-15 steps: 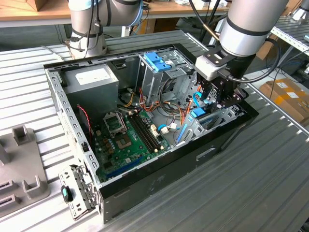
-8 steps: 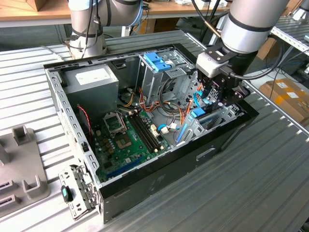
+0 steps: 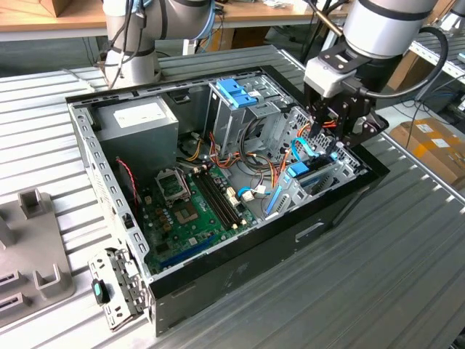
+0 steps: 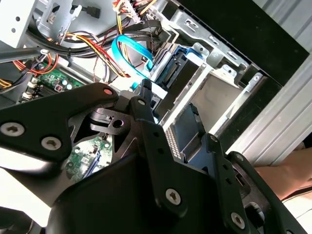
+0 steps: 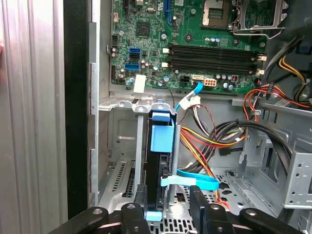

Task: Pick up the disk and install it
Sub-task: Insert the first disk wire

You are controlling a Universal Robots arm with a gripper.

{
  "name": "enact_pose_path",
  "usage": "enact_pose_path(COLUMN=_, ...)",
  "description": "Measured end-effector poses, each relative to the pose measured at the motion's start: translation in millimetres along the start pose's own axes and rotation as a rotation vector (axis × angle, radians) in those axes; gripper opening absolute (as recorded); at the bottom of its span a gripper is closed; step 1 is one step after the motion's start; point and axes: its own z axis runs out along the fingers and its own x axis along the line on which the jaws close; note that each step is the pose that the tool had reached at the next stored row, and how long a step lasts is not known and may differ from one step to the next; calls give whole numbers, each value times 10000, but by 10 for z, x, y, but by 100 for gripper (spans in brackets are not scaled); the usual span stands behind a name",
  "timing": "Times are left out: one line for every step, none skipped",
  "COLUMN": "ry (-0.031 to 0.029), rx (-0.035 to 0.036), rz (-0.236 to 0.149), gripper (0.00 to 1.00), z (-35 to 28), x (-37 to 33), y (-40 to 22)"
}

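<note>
The fingers (image 5: 132, 219) stand moderately apart. In the first wrist view the disk (image 5: 161, 146) rises on edge between them, black-bodied with its light-blue carrier tab uppermost. One finger is just beside the disk's face; the other stands clear of it, so this reads as a straddle and not a clamp. The gripper (image 5: 166, 202) hangs over the metal drive cage (image 5: 122, 146), in which the disk sits.

In the exterior view the gripper (image 3: 330, 127) is at about 2 o'clock from the middle of the open computer case (image 3: 240, 276), with the disk (image 3: 299, 171) just below it, near 3 o'clock against the case wall.

The risks, as I judge them:
- The flat blue data cable (image 5: 195, 183) crosses right at the free finger, so a closing or descending finger could pinch or snag it.
- The red, yellow and black wire bundle (image 5: 209, 141) lies just beside the bay and could be dragged.
- With only one finger near, an uneven squeeze could cock the disk in its rails so it jams in the cage.

The first wrist view alone gives the finger gap and the disk's edge-on seat. The second wrist view adds the cage's outer side (image 4: 214, 78), the loop of the blue cable (image 4: 129, 48) and what looks like a person's hand (image 4: 292, 175) outside the case. The exterior view gives the whole layout, with the motherboard (image 3: 192, 211) at 7 o'clock.
</note>
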Motion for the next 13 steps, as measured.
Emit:
enact_pose_path(ry=-2, rx=0, rz=1, gripper=47, z=-8, x=0, y=-1)
enact_pose_path(ry=-4, rx=1, rz=1, gripper=47, z=-9, x=0, y=-2)
enact_pose_path(ry=-2, rx=0, rz=0, gripper=47, z=-11, x=0, y=-3)
enact_pose_path(ry=-1, rx=0, rz=0, gripper=47, z=-12, x=0, y=-3)
enact_pose_path(ry=0, rx=0, rz=0, gripper=47, z=-12, x=0, y=-3)
enact_pose_path(ry=-1, rx=0, rz=0, gripper=47, z=-12, x=0, y=-3)
enact_pose_path(ry=-1, rx=0, rz=0, gripper=47, z=-12, x=0, y=-3)
enact_pose_path(ry=-1, rx=0, rz=0, gripper=47, z=-12, x=0, y=-5)
enact_pose_path(ry=0, rx=-5, rz=-2, gripper=47, z=-11, x=0, y=-12)
enact_pose_path(ry=0, rx=-10, rz=0, gripper=47, z=-10, x=0, y=-17)
enact_pose_path(ry=-1, rx=-14, rz=0, gripper=47, z=-9, x=1, y=-23)
enact_pose_path(ry=-1, rx=-22, rz=0, gripper=47, z=-7, x=1, y=-29)
enact_pose_path(ry=-2, rx=-30, rz=0, gripper=47, z=-6, x=2, y=-36)
